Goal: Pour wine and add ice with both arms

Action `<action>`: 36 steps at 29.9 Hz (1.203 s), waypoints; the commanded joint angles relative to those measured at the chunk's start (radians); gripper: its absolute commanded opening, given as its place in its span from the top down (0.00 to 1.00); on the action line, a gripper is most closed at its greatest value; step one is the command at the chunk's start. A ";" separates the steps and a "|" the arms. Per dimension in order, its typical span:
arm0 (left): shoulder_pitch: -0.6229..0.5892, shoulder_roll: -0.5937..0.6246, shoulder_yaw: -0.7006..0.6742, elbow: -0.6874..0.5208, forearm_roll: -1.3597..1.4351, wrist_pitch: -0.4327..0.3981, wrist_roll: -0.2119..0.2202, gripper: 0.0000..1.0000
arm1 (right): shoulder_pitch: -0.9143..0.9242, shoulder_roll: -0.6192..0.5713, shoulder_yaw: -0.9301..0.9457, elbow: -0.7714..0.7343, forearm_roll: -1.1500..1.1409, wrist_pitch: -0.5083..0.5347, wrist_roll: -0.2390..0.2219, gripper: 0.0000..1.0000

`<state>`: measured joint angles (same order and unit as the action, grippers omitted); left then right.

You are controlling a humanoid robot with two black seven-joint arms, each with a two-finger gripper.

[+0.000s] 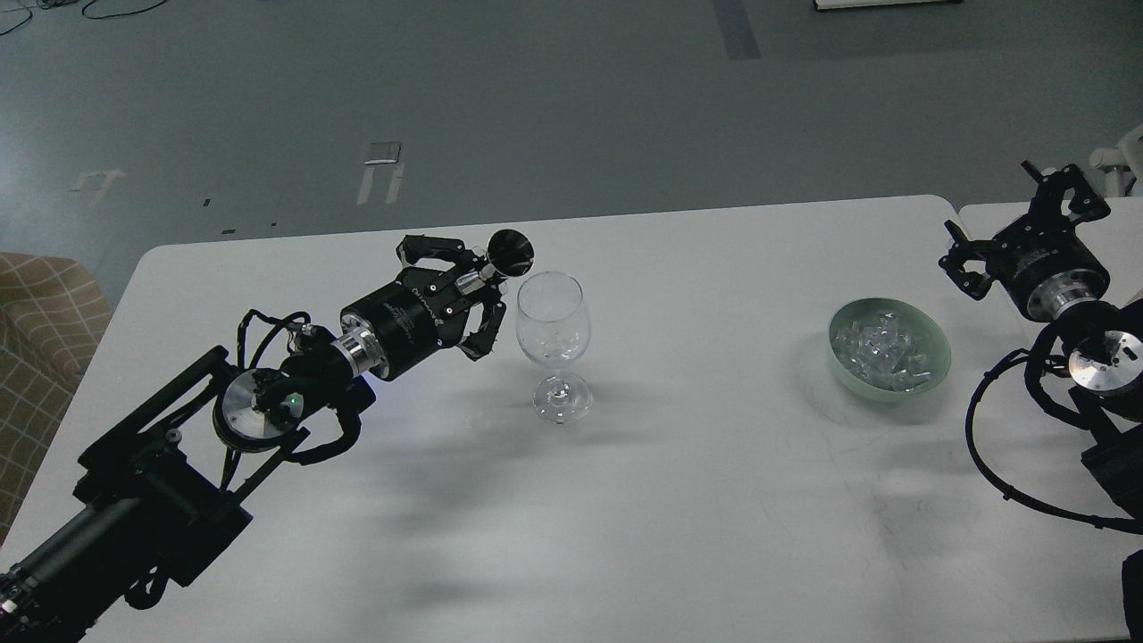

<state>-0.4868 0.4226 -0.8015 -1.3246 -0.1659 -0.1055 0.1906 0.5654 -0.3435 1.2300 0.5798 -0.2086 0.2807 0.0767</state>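
A clear stemmed wine glass stands upright on the white table, left of centre. My left gripper is just left of its rim, shut on a small dark metal cup. The cup is tipped on its side, mouth towards the glass rim. The wine shows only as faint glints low in the glass bowl. The ice, a heap of small clear chunks, fills a pale green bowl at the right. My right gripper hovers open behind and right of that bowl, holding nothing.
A second white table abuts at the far right. A checked brown seat stands off the table's left edge. Grey floor lies beyond the far edge. Looping black cables hang from my right arm over the table's right side.
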 commanded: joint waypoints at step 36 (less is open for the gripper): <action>-0.047 0.019 -0.010 -0.007 0.276 -0.017 0.012 1.00 | 0.002 -0.011 0.000 0.006 0.000 0.000 0.000 0.00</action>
<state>-0.5241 0.4405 -0.8130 -1.3311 0.0924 -0.1211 0.2010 0.5675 -0.3544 1.2303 0.5858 -0.2086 0.2807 0.0767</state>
